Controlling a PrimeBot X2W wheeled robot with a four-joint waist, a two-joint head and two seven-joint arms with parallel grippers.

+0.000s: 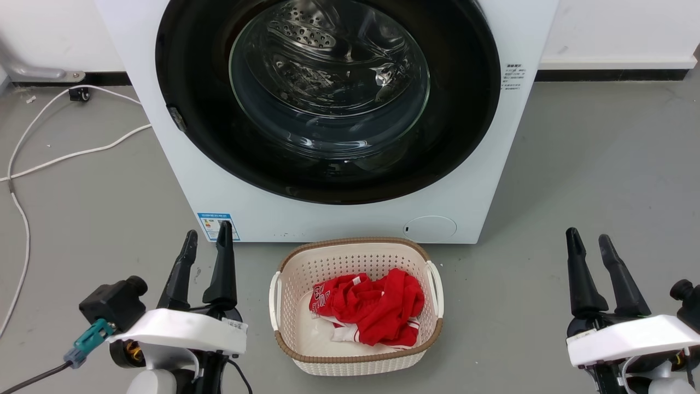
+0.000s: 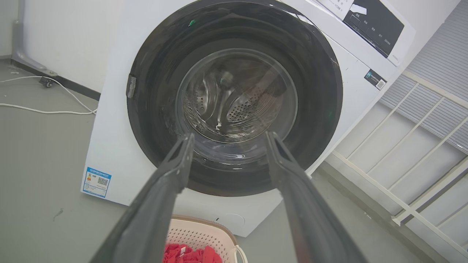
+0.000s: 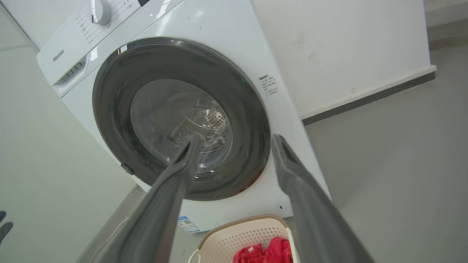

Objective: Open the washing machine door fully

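Washing machine door (image 1: 328, 93) sits shut, flush in the washing machine (image 1: 219, 202), beyond the basket (image 1: 355, 244). My left end effector (image 1: 208, 230) and right end effector (image 1: 588, 235) hang low, fingers apart, holding nothing. Approach not begun. I judge the next move is reaching the grey catch (image 1: 176, 117) on the door's left rim.

The brand name (image 3: 58, 55) "Hisense" reads in grey on the drawer panel (image 3: 78, 40) at the top of the white washing machine (image 3: 226, 36). Print on its blue label sticker (image 1: 217, 226), black side notice (image 1: 513, 76) and control panel (image 2: 373, 23) is too small to read.
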